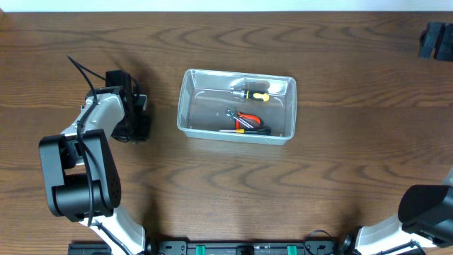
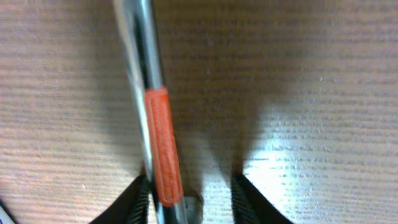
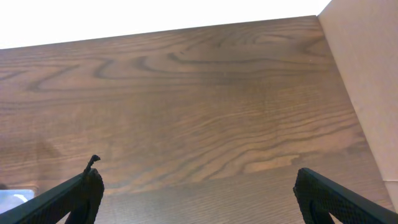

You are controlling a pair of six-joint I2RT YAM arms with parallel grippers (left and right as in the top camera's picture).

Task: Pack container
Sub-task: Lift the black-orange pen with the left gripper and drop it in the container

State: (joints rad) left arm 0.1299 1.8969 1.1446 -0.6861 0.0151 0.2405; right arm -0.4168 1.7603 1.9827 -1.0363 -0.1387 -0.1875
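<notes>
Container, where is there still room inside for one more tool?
In the container, the left half is bare, between its left wall and the red pliers. The right side is crowded: the screwdriver lies along the far wall, the pliers by the near wall.

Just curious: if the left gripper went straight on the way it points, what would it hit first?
The left gripper would probably meet the orange-sleeved metal tool between its fingers, then the wooden table; depth is unclear.

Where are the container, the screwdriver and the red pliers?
container (image 1: 205, 110), overhead view, bare floor.
screwdriver (image 1: 253, 94), overhead view, black-and-yellow handle.
red pliers (image 1: 248, 117), overhead view, red handle.
</notes>
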